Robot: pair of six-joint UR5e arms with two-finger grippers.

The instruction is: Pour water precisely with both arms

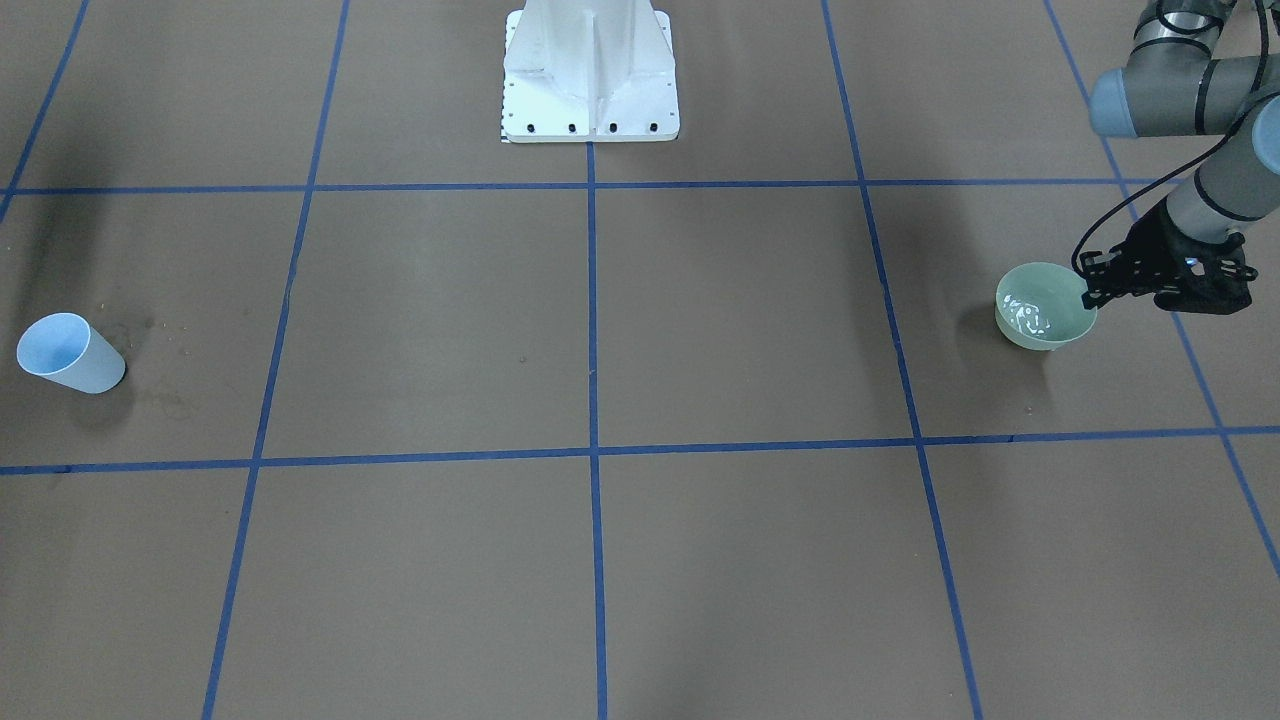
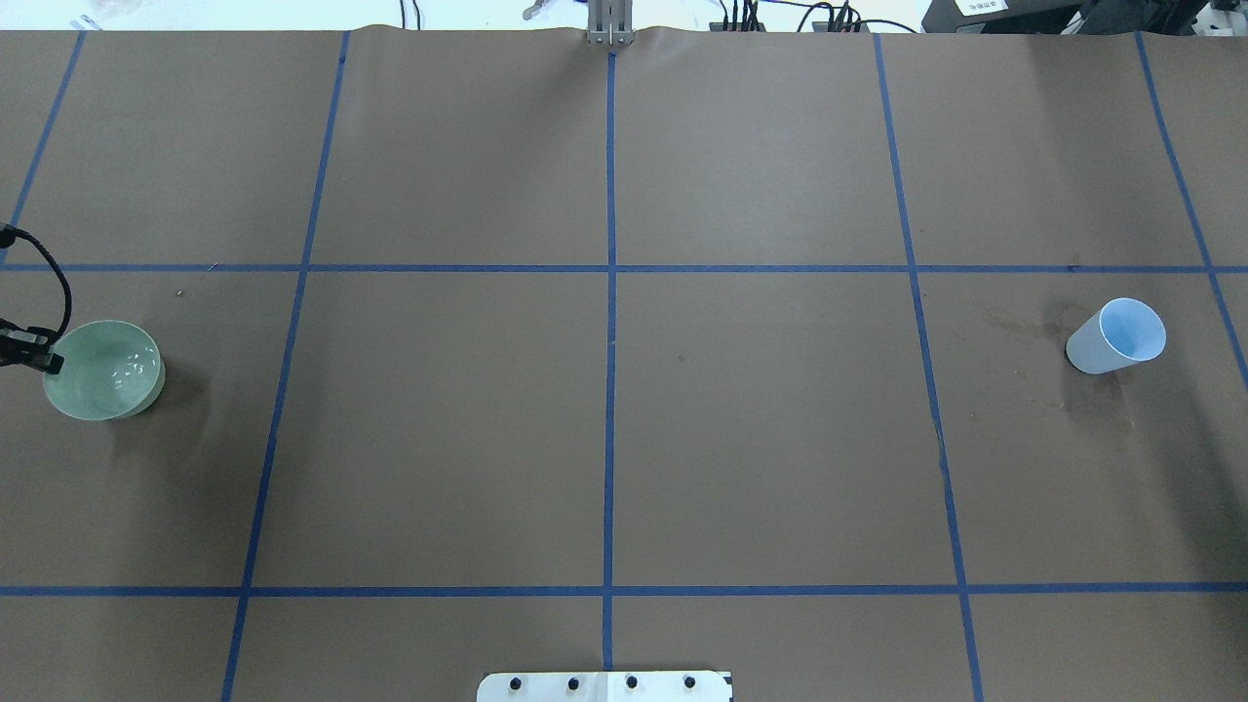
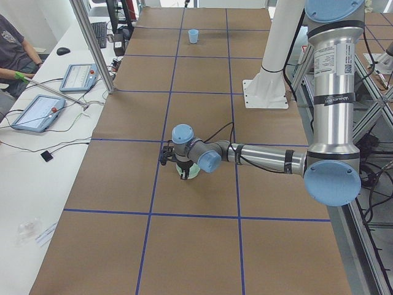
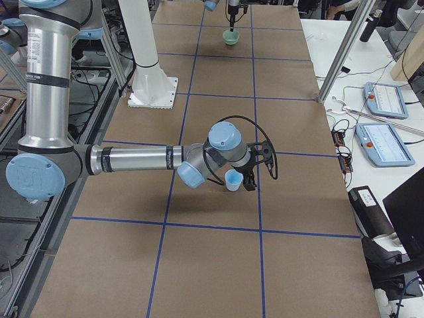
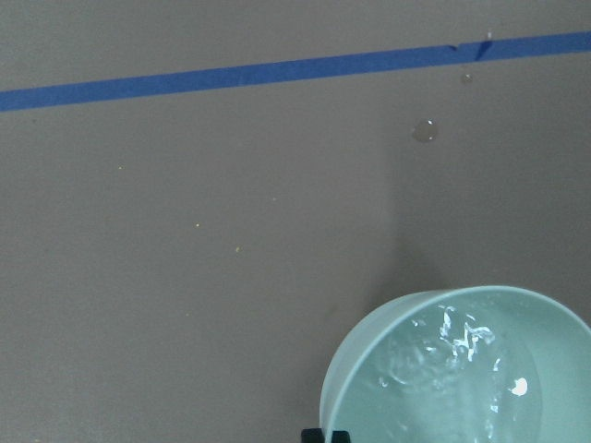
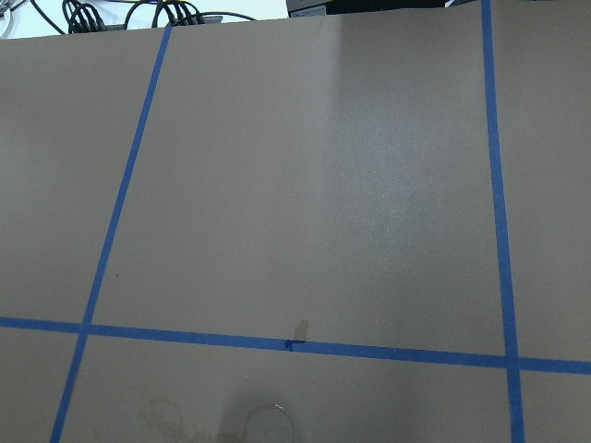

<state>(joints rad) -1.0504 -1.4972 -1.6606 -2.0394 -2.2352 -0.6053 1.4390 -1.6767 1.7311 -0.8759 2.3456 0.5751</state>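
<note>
A pale green bowl (image 1: 1045, 310) is held just above the brown table at my left. The water (image 1: 1025, 318) shows as whitish glints inside it, also in the left wrist view (image 5: 452, 341). My left gripper (image 1: 1090, 285) is at the bowl's rim and looks shut on it; in the overhead view (image 2: 44, 356) only its tip shows. A light blue cup (image 2: 1116, 336) stands at my right. In the exterior right view my right gripper (image 4: 248, 177) is beside the cup (image 4: 233, 180), and it is open. No gripper shows by the cup in the overhead or front view.
The white pedestal (image 1: 590, 75) stands at the table's middle back edge. Blue tape lines (image 2: 610, 268) divide the table into squares. Water drops (image 5: 424, 130) lie on the paper beyond the bowl. A faint stain (image 2: 1004, 322) lies beside the cup. Tablets and an operator (image 3: 15, 52) are beside the table.
</note>
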